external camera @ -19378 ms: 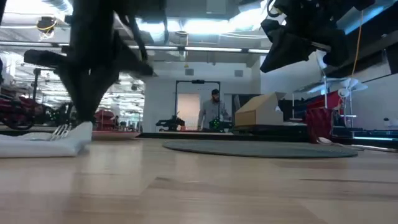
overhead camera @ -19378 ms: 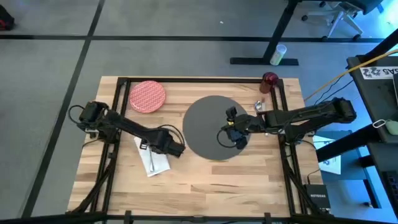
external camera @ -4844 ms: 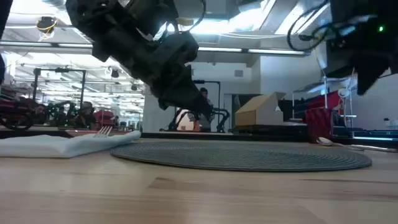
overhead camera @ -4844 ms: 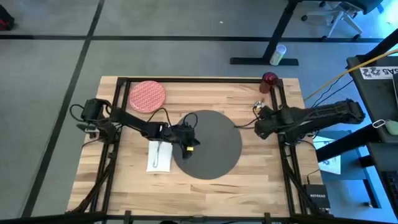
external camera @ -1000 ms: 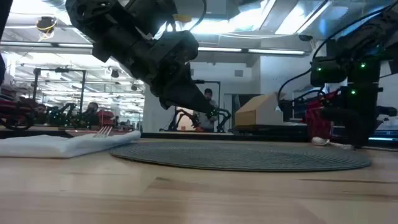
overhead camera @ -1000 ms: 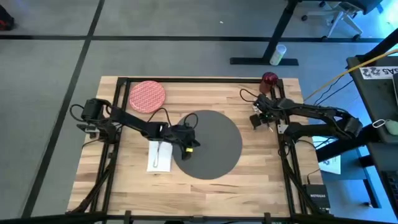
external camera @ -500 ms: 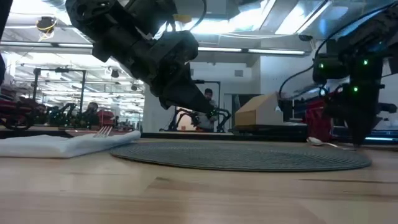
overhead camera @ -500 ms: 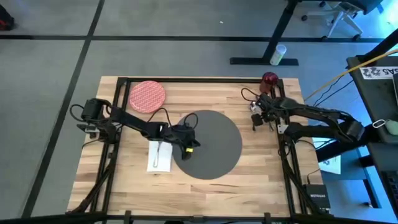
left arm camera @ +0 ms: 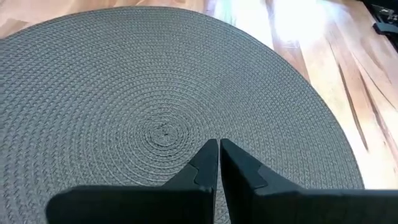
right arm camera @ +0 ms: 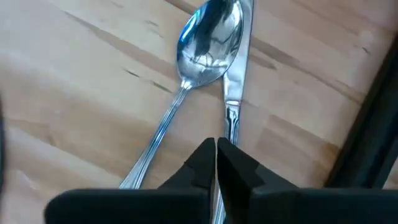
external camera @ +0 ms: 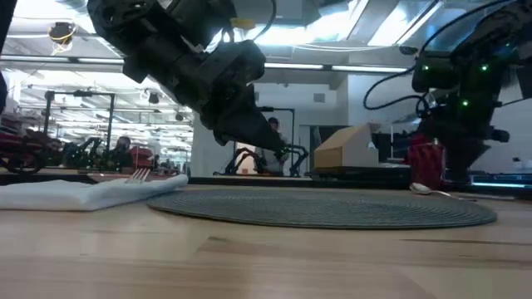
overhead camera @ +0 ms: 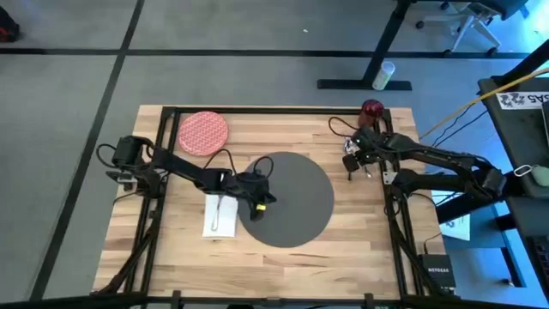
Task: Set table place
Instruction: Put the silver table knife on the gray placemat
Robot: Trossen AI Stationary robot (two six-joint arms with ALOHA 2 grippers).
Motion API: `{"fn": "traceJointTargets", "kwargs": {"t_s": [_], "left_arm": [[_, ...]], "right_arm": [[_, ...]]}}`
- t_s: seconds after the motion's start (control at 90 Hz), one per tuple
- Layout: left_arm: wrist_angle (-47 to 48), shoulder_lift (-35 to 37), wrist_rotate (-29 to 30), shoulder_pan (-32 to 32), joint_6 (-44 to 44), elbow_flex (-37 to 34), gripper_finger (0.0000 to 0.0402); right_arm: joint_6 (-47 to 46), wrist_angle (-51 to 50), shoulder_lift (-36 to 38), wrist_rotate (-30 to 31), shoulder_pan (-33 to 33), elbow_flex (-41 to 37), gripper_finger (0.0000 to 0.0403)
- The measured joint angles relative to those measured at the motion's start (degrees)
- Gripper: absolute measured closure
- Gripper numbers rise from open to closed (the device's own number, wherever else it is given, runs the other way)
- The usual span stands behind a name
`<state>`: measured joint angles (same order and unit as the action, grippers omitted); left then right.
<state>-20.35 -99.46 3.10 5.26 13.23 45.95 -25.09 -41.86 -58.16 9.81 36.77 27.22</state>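
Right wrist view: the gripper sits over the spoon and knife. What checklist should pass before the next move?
1. Right gripper over the knife handle: ok.
2. Right jaws open for a pick: not ok, shut.
3. Spoon apart from the knife: not ok, the bowl touches the blade.
4. Mat free beside the cutlery: ok.
5. Left gripper out of the way: ok, shut over the mat's other side.
6. Plate on the mat: not ok.

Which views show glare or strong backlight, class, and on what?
Right wrist view: the spoon bowl mirrors bright light. Left wrist view: a washed-out bright patch on the table past the mat. Low view: ceiling lights leave both arms as dark silhouettes.
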Motion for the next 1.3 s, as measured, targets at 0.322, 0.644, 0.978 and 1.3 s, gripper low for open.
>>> {"fn": "traceJointTargets", "kwargs": {"t_s": [0.322, 0.644, 0.978, 1.3], "left_arm": [[0.1, 0.0, 0.0, 0.0, 0.0, 0.0, 0.0402], [0.5, 0.0, 0.0, 0.0, 0.0, 0.0, 0.0402], [1.0, 0.0, 0.0, 0.0, -0.2, 0.0, 0.0402], [1.1, 0.0, 0.0, 0.0, -0.2, 0.0, 0.0402]], "right_arm": [[4.6, 4.5, -6.7, 3.5, 0.0, 0.1, 0.0314], [6.1, 9.8, -15.3, 4.9, 0.6, -0.8, 0.0304], [9.1, 13.4, -16.0, 5.2, 1.4, -2.2, 0.0382], [10.0, 11.8, -14.4, 6.4, 1.5, -2.2, 0.0403]]}}
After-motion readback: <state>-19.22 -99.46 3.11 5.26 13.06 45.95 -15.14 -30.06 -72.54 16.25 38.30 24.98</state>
